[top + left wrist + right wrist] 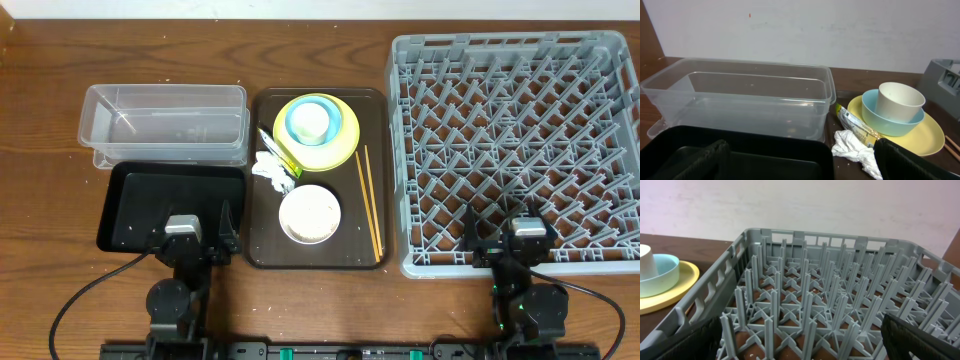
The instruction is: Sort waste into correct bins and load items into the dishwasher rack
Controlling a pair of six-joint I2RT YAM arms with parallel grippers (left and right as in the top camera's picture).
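The clear tub [165, 122] sits at the back left, with the black tray [150, 205] in front of it. A yellow plate [345, 140] holds a light blue bowl [290, 125] with a white cup [311, 122] inside. A white napkin [272, 168], a snack wrapper [283, 151], a white bowl [310, 215] and chopsticks [370, 200] lie beside them. The grey rack [520, 150] is at the right. My left gripper [200, 235] is open and empty over the black tray's near edge [805, 165]. My right gripper [503, 238] is open and empty over the rack's near edge [802, 342].
The dishes and waste lie on a dark brown serving tray [262, 235] between the bins and the rack. In the left wrist view, the napkin [852, 150] and wrapper [852, 122] lie just right of the black tray [765, 155]. A few white specks [838, 166] lie nearby.
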